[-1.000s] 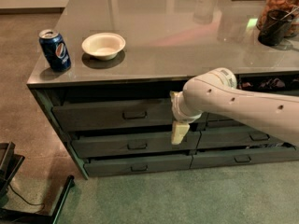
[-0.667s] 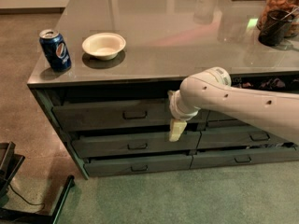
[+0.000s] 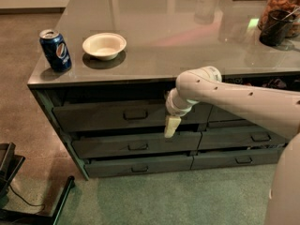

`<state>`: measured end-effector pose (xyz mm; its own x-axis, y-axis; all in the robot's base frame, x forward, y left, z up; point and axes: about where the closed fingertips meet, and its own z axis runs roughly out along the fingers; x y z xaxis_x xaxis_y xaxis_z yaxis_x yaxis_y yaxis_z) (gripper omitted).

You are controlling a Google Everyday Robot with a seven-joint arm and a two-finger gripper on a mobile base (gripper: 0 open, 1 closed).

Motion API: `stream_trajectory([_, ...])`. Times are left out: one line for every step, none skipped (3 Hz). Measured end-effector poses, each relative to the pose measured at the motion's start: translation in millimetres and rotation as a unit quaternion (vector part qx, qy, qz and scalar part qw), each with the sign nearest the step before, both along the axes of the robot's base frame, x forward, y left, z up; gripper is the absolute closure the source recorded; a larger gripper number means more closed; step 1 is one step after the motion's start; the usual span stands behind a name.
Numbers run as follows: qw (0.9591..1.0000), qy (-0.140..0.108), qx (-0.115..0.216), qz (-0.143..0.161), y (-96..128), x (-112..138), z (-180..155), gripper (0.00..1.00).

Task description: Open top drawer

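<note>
Reaching in from the 3 o'clock edge of my view, the white arm (image 3: 243, 102) stretches toward 9 o'clock across the cabinet face below the counter (image 3: 187, 46) edge. It bends at the wrist so that the end effector (image 3: 171, 127) hangs pointing to 6 o'clock. Its pale tip sits in front of the lower right part of the top drawer (image 3: 103, 117), close to the seam with the drawer below. The end effector is released, and it grasps nothing that I can see. The top drawer is the tall dark grey-green front directly under the counter on the left bank, with a dark gap above it. Its small loop handle (image 3: 136, 114) lies at 9 o'clock from the end effector, near but clearly apart from it. Below it sit two shallower fronts of the same colour. On the counter, a blue soda can (image 3: 55, 50) stands near the corner at 10 o'clock, with a cream bowl (image 3: 104, 45) just to its 3 o'clock side. Compared with a second ago, the wrist and end effector have slid toward 9 o'clock and sunk a little, closing on the handle; the drawer front, can and bowl lie as they did.
</note>
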<state>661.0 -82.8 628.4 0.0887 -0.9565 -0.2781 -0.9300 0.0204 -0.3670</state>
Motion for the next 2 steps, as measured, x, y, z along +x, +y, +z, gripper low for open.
stream_trajectory([1.0, 0.0, 0.001, 0.0, 0.3, 1.1, -0.2, 0.0])
stream_trajectory([1.0, 0.0, 0.001, 0.0, 0.3, 1.0, -0.3, 0.12])
